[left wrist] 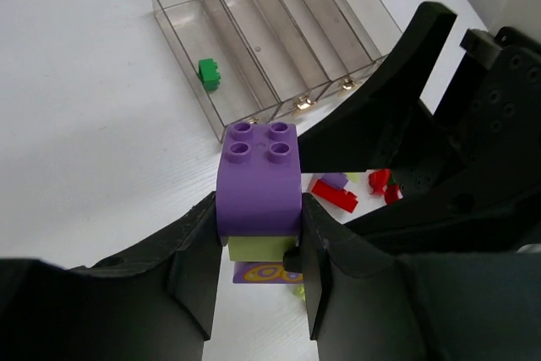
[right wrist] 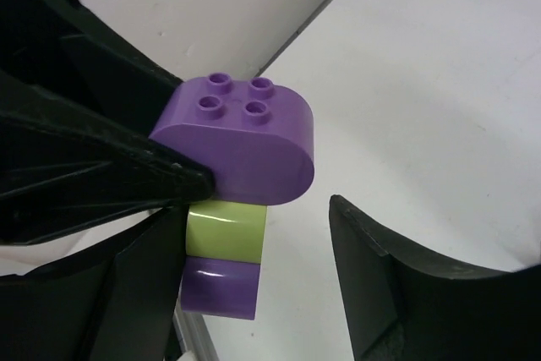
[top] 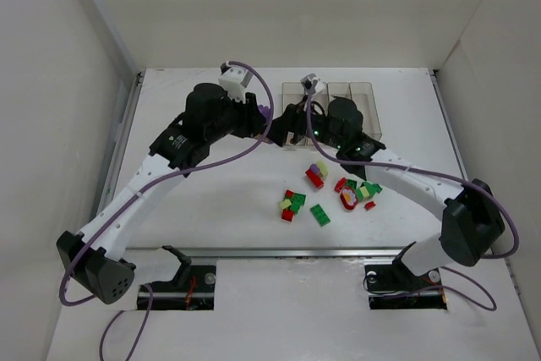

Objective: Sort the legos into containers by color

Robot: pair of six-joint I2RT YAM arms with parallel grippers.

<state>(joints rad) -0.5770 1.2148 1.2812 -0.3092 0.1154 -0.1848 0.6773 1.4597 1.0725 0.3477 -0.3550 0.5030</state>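
My left gripper (left wrist: 258, 234) is shut on a stack of legos: a purple brick (left wrist: 258, 183) on top, a yellow-green brick (left wrist: 262, 247) under it and a purple piece at the bottom. The stack hangs above the table just left of the four clear containers (left wrist: 279, 31). My right gripper (right wrist: 254, 217) is open around the same stack (right wrist: 241, 141); its left finger touches the lower bricks and its right finger stands apart. In the top view both grippers (top: 283, 128) meet at the left edge of the containers (top: 362, 95). One green lego (left wrist: 209, 73) lies in the leftmost container.
A loose pile of red, green, yellow-green and purple legos (top: 325, 192) lies on the table nearer the arm bases. Some red ones (left wrist: 334, 194) show to the right of the stack in the left wrist view. The right arm's black body (left wrist: 439, 166) crowds the right side.
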